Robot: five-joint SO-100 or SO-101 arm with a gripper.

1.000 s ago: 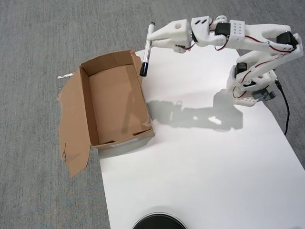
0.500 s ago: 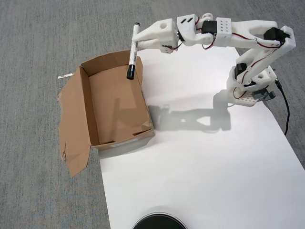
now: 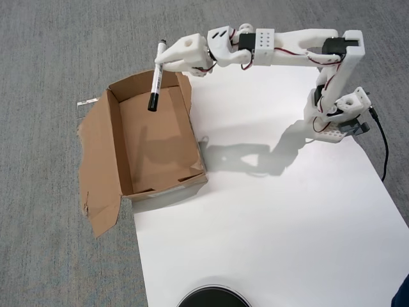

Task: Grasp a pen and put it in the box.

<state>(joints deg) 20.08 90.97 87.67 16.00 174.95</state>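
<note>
The pen [image 3: 155,81] has a white barrel with dark print and black ends. It hangs almost upright in the overhead view, with my white gripper [image 3: 162,62] shut on its upper part. Its lower black end is above the far end of the box's inside. The brown cardboard box [image 3: 114,137] lies open on the far left corner of the white table, with torn flaps splayed out to its left. My arm stretches leftwards from its base [image 3: 335,118] at the right.
The table's whole top is white, with grey carpet [image 3: 45,57] around it. A black round object [image 3: 213,298] pokes in at the bottom edge. A black cable [image 3: 383,147] runs down from the base at the right.
My arm has reached further left with the pen. The pen has gone from beside the box's far right corner to above the box's inside.
</note>
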